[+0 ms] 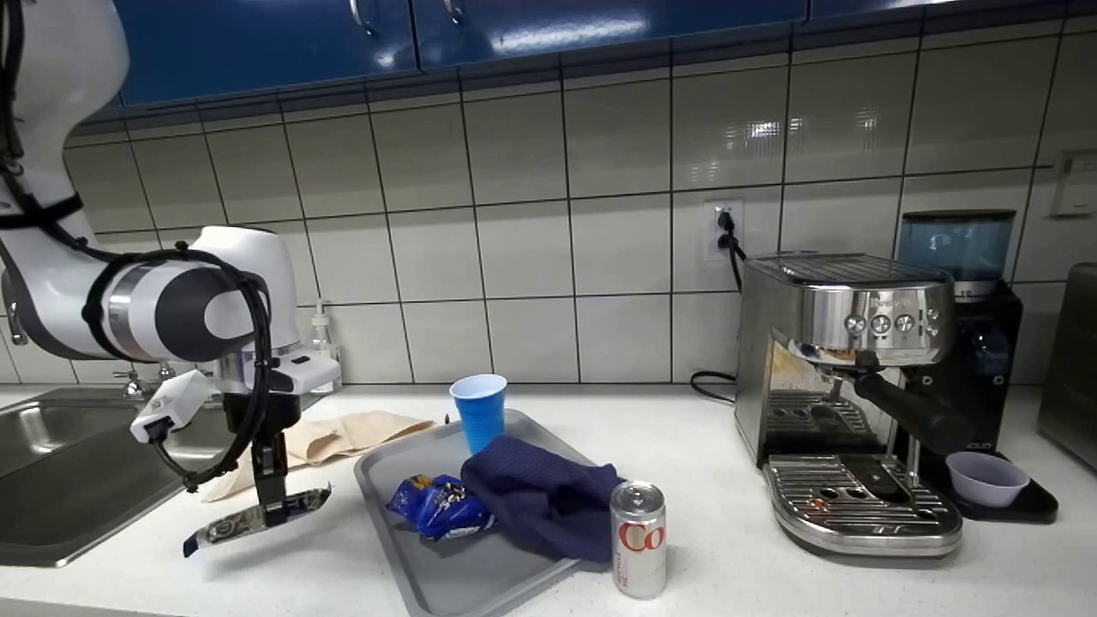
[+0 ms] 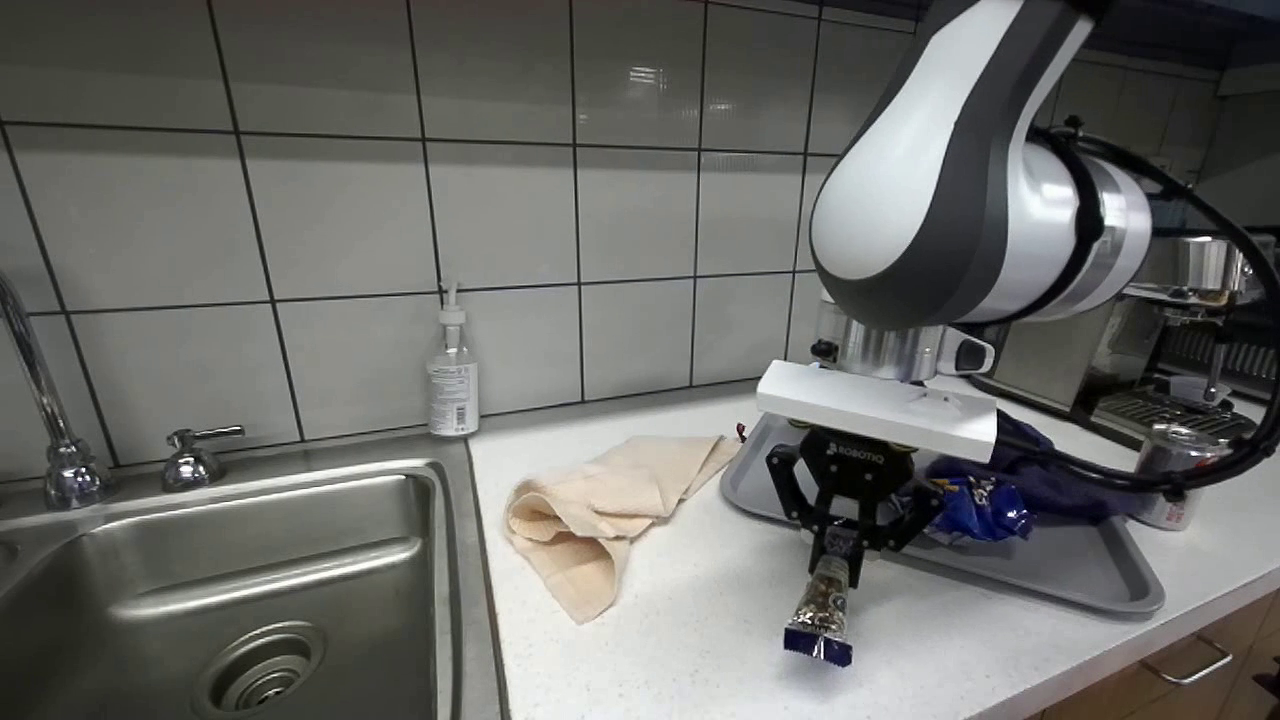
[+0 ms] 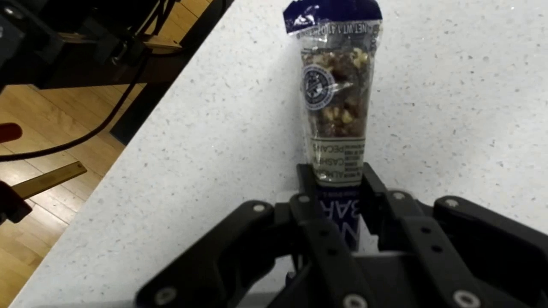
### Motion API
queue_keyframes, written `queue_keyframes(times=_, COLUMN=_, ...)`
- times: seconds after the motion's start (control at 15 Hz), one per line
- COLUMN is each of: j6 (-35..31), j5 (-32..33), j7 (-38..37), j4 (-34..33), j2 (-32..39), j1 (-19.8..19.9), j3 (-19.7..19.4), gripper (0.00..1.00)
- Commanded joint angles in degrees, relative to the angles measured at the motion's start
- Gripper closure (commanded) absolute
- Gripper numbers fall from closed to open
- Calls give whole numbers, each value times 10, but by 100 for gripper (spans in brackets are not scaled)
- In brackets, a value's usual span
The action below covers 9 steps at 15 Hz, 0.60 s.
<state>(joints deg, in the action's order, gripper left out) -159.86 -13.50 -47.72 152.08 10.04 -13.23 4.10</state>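
My gripper (image 3: 335,176) is shut on a wrapped nut bar (image 3: 336,111), one finger against each long side. The wrapper is clear in the middle with dark blue ends. Part of the bar's near end is hidden by the fingers in the wrist view. In an exterior view the nut bar (image 1: 231,524) hangs slightly tilted over the white counter, with a shadow below it. The gripper (image 2: 838,572) stands between a beige cloth (image 2: 625,490) and a grey tray (image 2: 1090,575). On that tray (image 1: 428,566) lie a blue snack packet (image 1: 440,507) and a navy cloth (image 1: 548,497).
A blue cup (image 1: 482,414) stands on the tray's far part. By the tray's near right corner is a silver can (image 1: 638,540). An espresso machine (image 1: 848,386) stands further right. A steel sink (image 2: 455,560) and a soap bottle (image 2: 453,385) are on the opposite side.
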Motion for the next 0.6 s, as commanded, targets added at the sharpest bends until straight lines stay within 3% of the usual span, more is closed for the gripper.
queue_keyframes(times=0.0, j6=39, j5=-24, j7=27, j4=-3, j2=-43, j1=28, j3=9, gripper=93)
queue_keyframes(times=0.53, j6=57, j5=-40, j7=5, j4=-55, j2=-29, j1=71, j3=-18, gripper=93)
